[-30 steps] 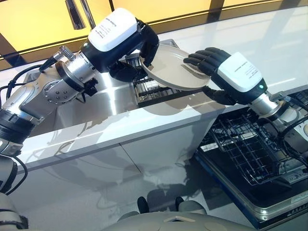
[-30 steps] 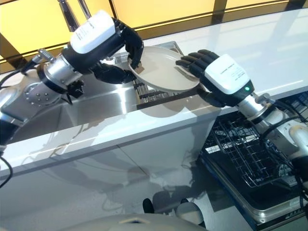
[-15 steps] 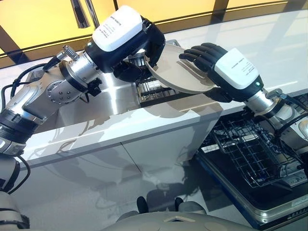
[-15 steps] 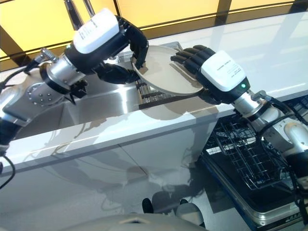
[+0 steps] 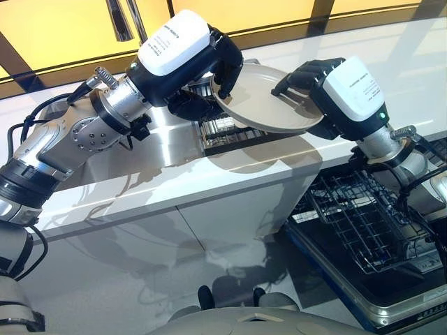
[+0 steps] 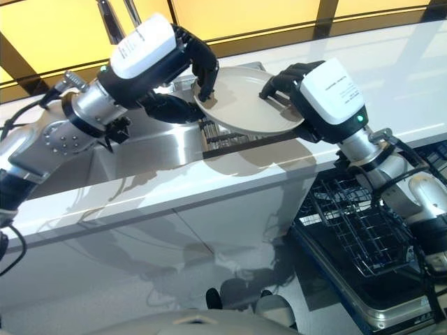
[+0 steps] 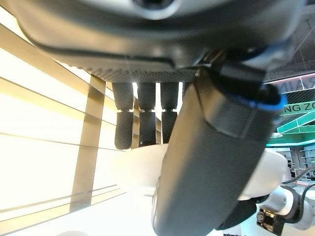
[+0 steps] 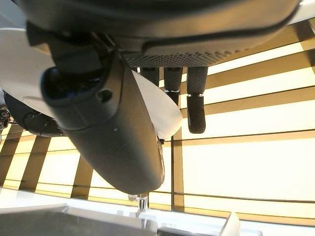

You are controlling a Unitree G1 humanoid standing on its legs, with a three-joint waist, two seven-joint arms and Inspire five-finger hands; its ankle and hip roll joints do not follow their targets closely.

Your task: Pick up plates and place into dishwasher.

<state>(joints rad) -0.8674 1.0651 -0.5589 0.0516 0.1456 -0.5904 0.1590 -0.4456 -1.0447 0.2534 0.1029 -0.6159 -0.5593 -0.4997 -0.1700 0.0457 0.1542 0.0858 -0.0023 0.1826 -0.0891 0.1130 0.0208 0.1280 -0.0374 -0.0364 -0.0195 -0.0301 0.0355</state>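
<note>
Here the round beige plate [image 5: 269,98] is held tilted above the white countertop [image 5: 174,185], the left hand [image 5: 209,63] curled over its left rim, the right hand [image 5: 318,77] clasping its right rim; beneath it the dark wire dish rack [image 5: 223,132], the dishwasher's wire basket [image 5: 356,223] lower right

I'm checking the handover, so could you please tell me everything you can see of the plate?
The plate is round, plain off-white, shallow with a raised rim, seemingly ceramic, and empty. It is held tilted in the air above the sink rack, touching no surface. The left hand curls over its left edge, the right hand grips its right edge.
</note>
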